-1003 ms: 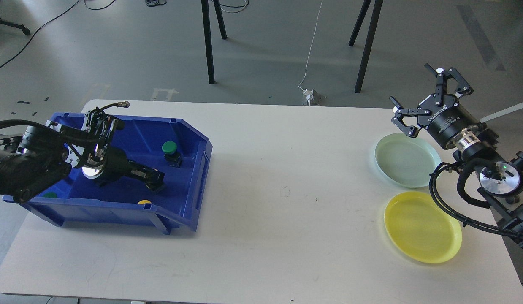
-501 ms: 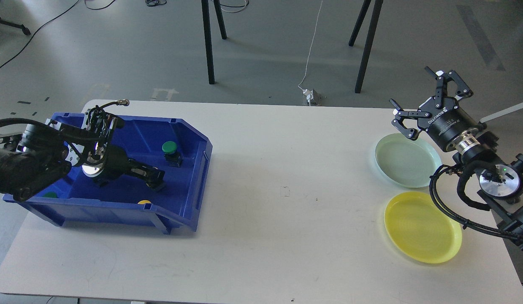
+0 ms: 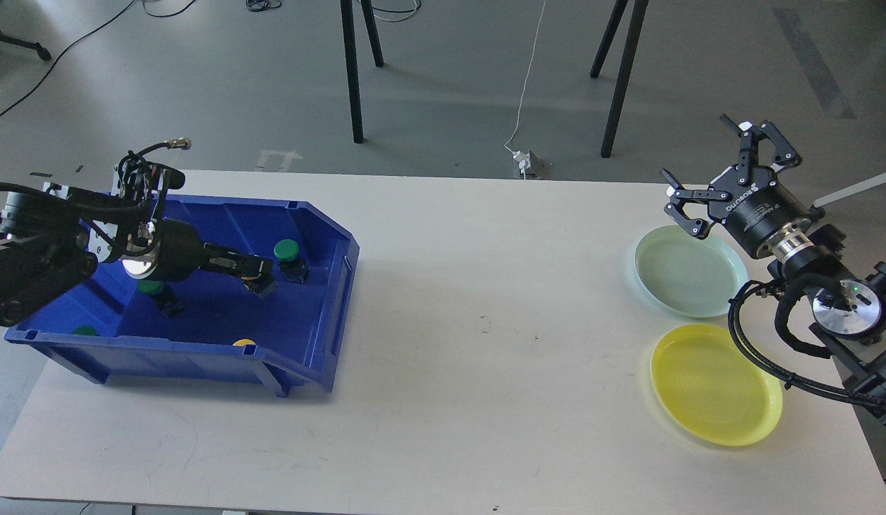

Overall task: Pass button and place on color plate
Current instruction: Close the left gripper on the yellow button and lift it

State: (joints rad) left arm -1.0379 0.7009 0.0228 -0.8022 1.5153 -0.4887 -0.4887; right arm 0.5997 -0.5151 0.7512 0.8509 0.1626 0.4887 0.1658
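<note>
A blue bin (image 3: 328, 286) sits on the left of the table. In it lie a green button (image 3: 287, 249), a second green button (image 3: 151, 287), a third green one (image 3: 85, 330) at the front wall, and a yellow button (image 3: 244, 342). My left gripper (image 3: 260, 279) hangs inside the bin, just left of the first green button. Its fingers look dark and merged, so I cannot tell if they hold anything. My right gripper (image 3: 707, 154) is open and empty, raised behind the pale green plate (image 3: 689, 272). A yellow plate (image 3: 714, 383) lies nearer.
The white table (image 3: 485, 322) spans the view. The bin's walls enclose my left gripper. Black stand legs (image 3: 353, 71) and a white cable with a plug (image 3: 525, 161) are on the floor behind the table.
My left arm has lifted and drawn back to the upper left, with the gripper rising toward the green button. This uncovered a second green button beneath it. The right arm has barely moved.
</note>
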